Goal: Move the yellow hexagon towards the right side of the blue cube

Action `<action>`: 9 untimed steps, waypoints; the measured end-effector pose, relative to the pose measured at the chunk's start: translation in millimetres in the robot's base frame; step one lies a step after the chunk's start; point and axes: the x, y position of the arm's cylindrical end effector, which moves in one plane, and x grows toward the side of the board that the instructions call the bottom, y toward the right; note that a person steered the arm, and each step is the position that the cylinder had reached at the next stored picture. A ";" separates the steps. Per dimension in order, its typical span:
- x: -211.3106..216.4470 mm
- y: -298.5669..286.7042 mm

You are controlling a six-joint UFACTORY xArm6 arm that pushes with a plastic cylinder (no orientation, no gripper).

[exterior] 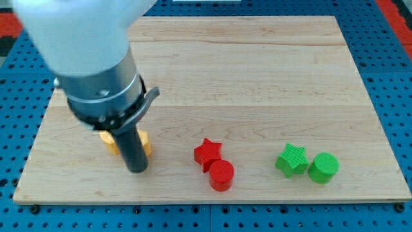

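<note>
Camera view, single frame. No claw is fitted to this arm, so no apart-or-together state applies; the arm ends in a dark rod whose lower end, my tip, rests on the wooden surface near the view's bottom left. The rod descends from a grey cylindrical housing that fills the view's upper left and hides part of the surface beneath it.

Directly behind the rod lie two yellow blocks, partly hidden, one on each side of the rod; their shapes cannot be made out because the rod and housing cover part of them. My tip stands just below these blocks; whether it touches either cannot be told.

To the view's right of my tip, apart from it, lies the red star, with the red cylinder touching it on its lower right. Farther to the view's right, well apart from the red pair, the green star sits just beside the green cylinder.

The blue cube does not show in this frame. The surface rests on a blue perforated base.
</note>
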 end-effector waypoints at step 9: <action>-134.1 36.8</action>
